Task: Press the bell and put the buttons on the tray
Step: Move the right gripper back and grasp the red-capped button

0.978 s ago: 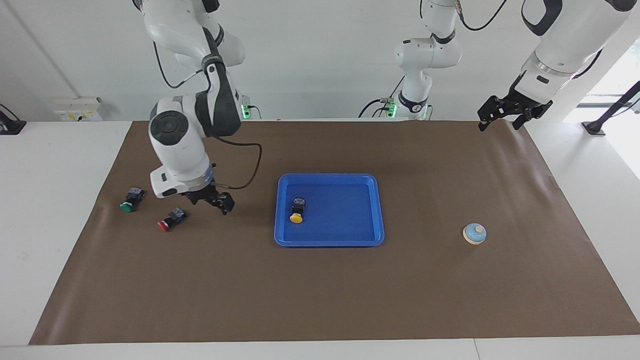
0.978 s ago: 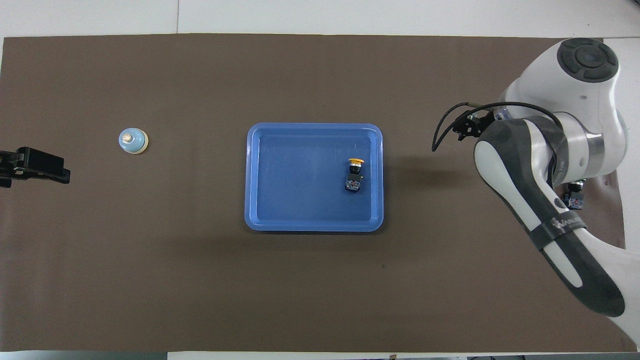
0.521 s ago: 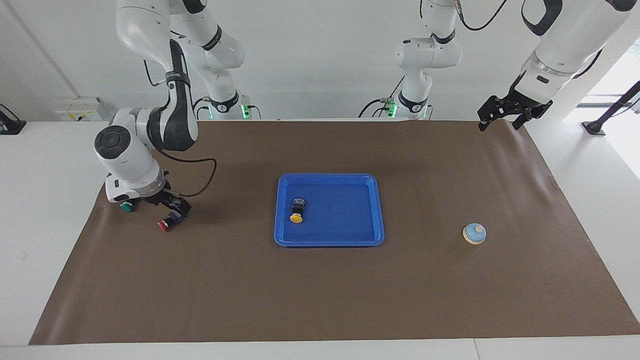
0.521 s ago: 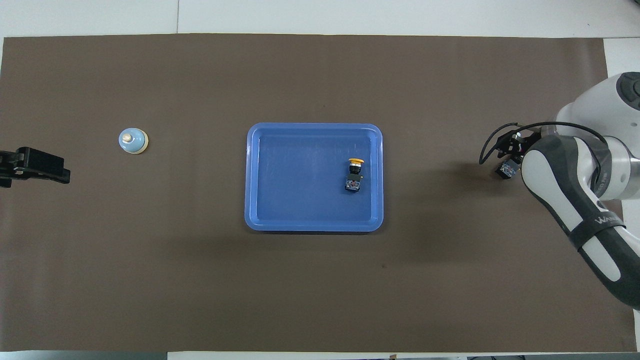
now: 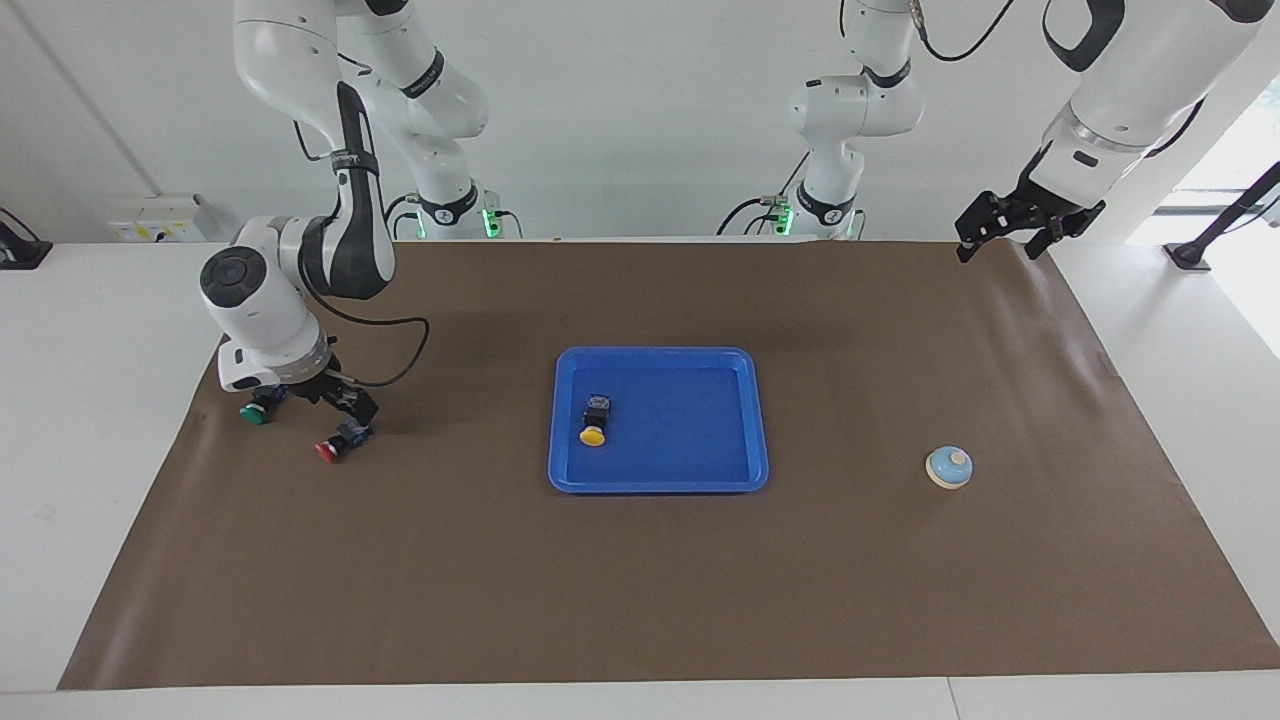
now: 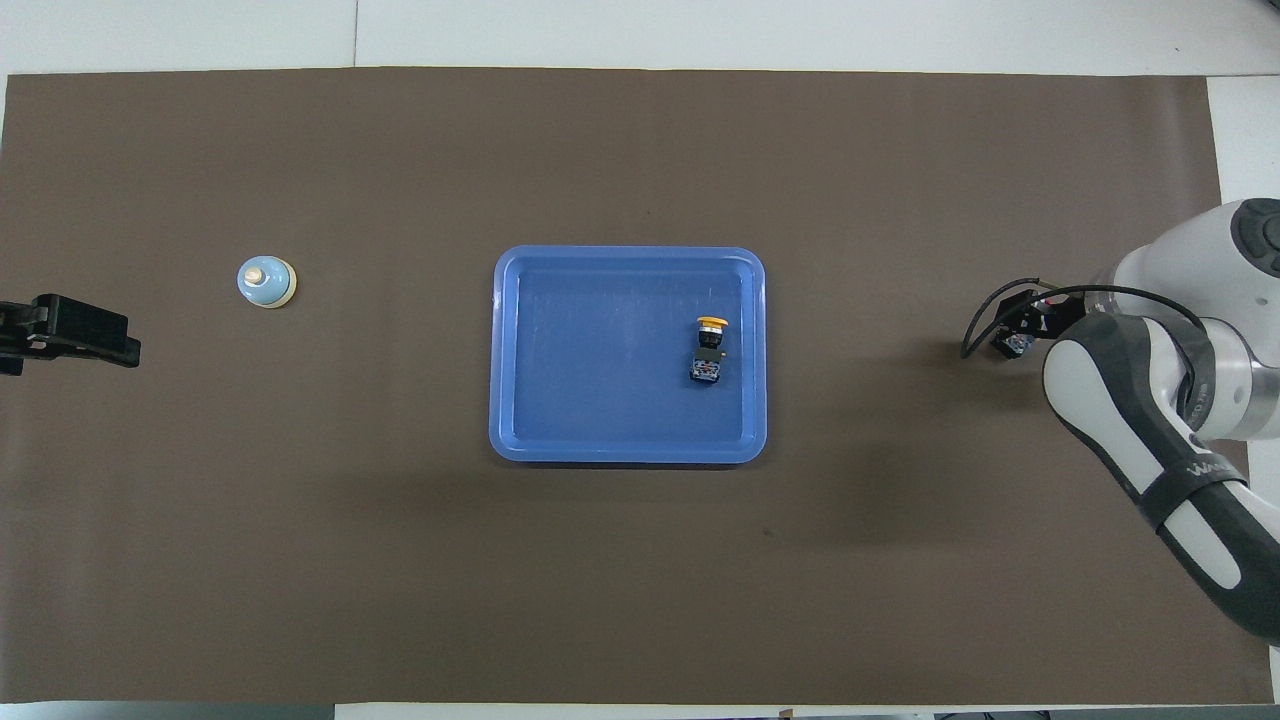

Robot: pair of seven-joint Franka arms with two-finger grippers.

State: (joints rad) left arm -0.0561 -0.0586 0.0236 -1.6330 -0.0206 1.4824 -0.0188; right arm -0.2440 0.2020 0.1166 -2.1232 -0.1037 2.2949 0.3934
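The blue tray [image 5: 700, 440] [image 6: 600, 400] lies mid-table with the yellow button [image 5: 594, 421] [image 6: 708, 345] on its side in it. The red button [image 5: 337, 443] [image 6: 1013, 344] and the green button [image 5: 258, 411] lie on the brown mat toward the right arm's end. My right gripper [image 5: 347, 404] [image 6: 1022, 325] hangs low, just above the red button; the wrist partly covers the green button, which the arm hides in the overhead view. The light-blue bell [image 5: 948, 467] [image 6: 266, 282] stands toward the left arm's end. My left gripper [image 5: 1003, 236] [image 6: 62, 333] waits, open and empty, raised over the middle of the mat's left edge.
A brown mat [image 5: 640, 600] covers most of the white table. The right arm's black cable [image 5: 400, 350] loops beside its wrist.
My right gripper has swung from beside the tray out over the red button and come low onto it. The buttons, bell and left arm have not moved.
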